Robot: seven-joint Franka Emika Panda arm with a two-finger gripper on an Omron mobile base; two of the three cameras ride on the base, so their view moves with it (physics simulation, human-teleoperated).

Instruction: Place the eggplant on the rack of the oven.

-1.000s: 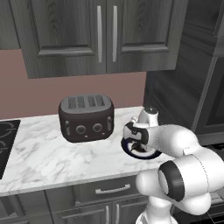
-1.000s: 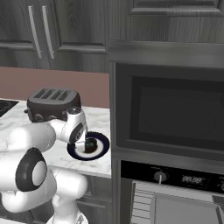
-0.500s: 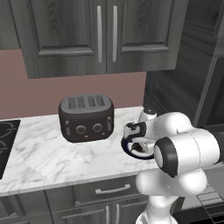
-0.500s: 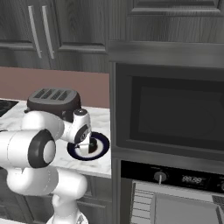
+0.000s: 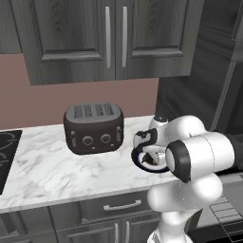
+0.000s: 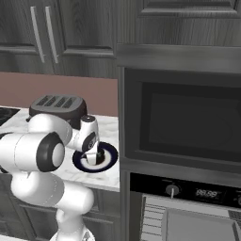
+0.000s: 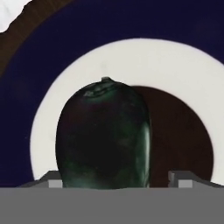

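The eggplant (image 7: 104,138), glossy purple-black with a greenish stem end, lies on a plate with a navy rim (image 7: 131,26), a white ring and a dark brown centre. My gripper (image 7: 115,179) is open and low over the plate, one fingertip on each side of the eggplant; a gap shows at the right fingertip (image 7: 180,179). In the base views the hand (image 5: 151,142) (image 6: 90,141) stands over the plate (image 5: 137,160) (image 6: 109,157) on the marble counter. The oven (image 6: 188,122) is to the right, with the light-grey wires of the rack (image 6: 153,217) low down.
A dark four-slot toaster (image 5: 94,127) (image 6: 57,107) stands on the counter left of the plate. A black cooktop (image 5: 7,152) lies at the far left. Dark wall cabinets (image 5: 114,38) hang above. My own elbow (image 5: 197,159) bulks close beside the plate.
The hand has come down closer onto the plate, and the elbow has swung forward, away from the cameras. Plate and toaster have not moved.
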